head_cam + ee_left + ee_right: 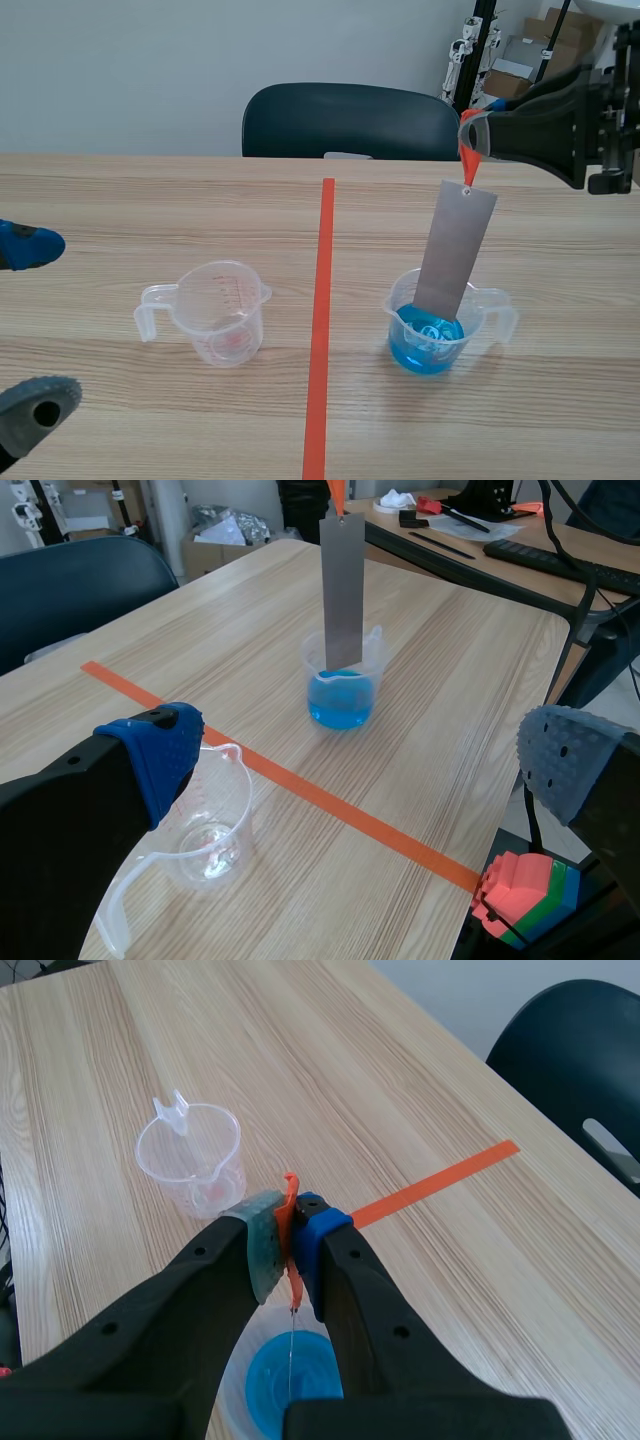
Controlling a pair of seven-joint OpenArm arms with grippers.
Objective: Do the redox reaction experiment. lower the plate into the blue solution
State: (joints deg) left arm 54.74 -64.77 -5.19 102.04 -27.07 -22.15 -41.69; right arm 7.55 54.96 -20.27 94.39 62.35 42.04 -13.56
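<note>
A long wooden table [150, 200] runs away from me, with a dark blue chair [350, 120] pushed in at its far side. An orange-red tape line [322, 320] divides the tabletop down the middle.

My left gripper [365, 760] is raised on its own side, fingers spread wide and empty. My right gripper [290, 1235] is raised over the right half, fingers pinched shut on a small orange tab [468, 160].

A grey metal plate [455, 250] hangs from that tab. Below it stands a clear beaker of blue solution [430, 330]. An empty clear beaker [222, 310] stands well apart, left of the tape, and nothing lies between the plate and the liquid.

The plate's long axis is nearly upright, with the top leaning slightly towards my right arm. Its lower end is inside the beaker's rim, at the liquid's surface. I cannot tell whether it is touching the liquid.
</note>
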